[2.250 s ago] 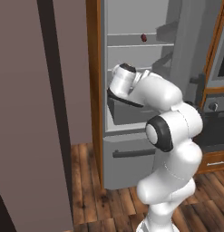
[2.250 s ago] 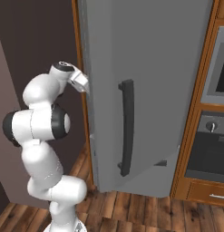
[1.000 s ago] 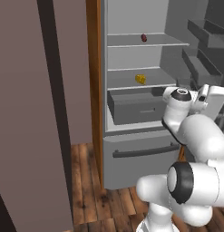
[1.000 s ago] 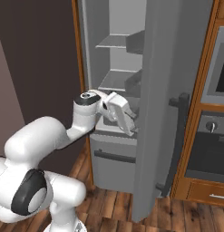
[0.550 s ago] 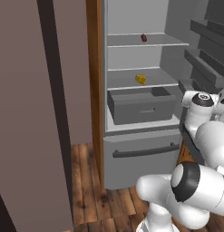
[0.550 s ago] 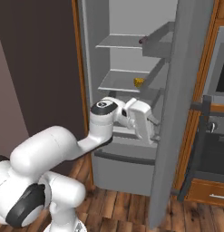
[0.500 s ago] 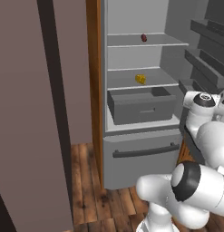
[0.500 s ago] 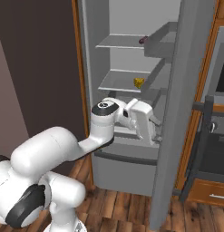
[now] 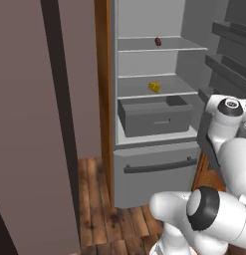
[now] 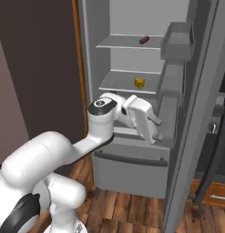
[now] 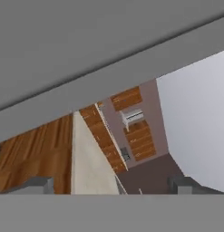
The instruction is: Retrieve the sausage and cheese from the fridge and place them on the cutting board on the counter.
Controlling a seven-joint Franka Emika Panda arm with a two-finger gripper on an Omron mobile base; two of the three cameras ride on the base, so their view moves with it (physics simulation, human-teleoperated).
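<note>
The fridge [image 9: 149, 144] stands open. On its upper shelf lies the small dark reddish sausage [image 9: 158, 41] [image 10: 144, 40]. One shelf lower sits the yellow cheese [image 9: 154, 87] [image 10: 139, 83]. My gripper [image 10: 158, 129] hangs low at the inner side of the open door [image 10: 191, 113], below and right of the cheese, its fingers pointing right and down. In the hand view the gripper [image 11: 111, 186] is open, the two fingertips [image 11: 37, 183] far apart with nothing between them. A beige strip of counter [image 11: 88, 158] shows past the door's edge. The cutting board is out of view.
A grey drawer [image 9: 154, 115] juts out under the cheese shelf, above the closed lower compartment with its bar handle [image 9: 157, 166]. Door bins [image 10: 177, 41] stick out from the open door. A dark wall panel [image 9: 45, 124] stands left of the fridge. Wooden floor [image 9: 104, 214] lies below.
The fridge door has swung further open to the right. My hand has moved right and down along with it. The jaws have stayed open.
</note>
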